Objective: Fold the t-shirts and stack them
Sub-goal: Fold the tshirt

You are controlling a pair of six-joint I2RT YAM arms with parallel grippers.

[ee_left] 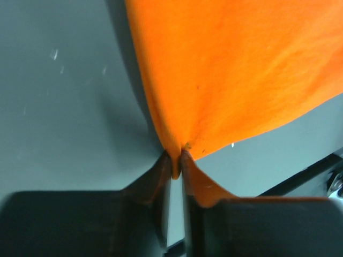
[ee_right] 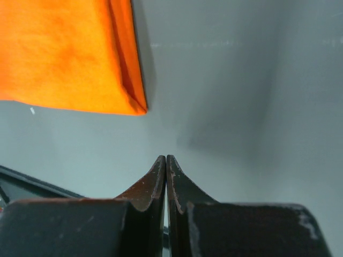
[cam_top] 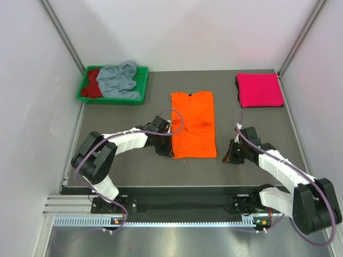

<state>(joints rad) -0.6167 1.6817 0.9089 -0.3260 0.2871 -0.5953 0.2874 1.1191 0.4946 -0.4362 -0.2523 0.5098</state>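
Grey table (cam_top: 161, 85), orange shirt (cam_top: 193, 124) lengthwise, collar far

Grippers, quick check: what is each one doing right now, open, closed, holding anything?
Left gripper: closed, pinching the edge of the orange t-shirt.
Right gripper: closed, holding nothing, beside the shirt.

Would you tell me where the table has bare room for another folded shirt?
Bare table lies between the orange shirt and the pink shirt, and on the near side of the tray. The near middle is crowded: the left gripper pinches the orange shirt's corner, and the right gripper rests shut close by.
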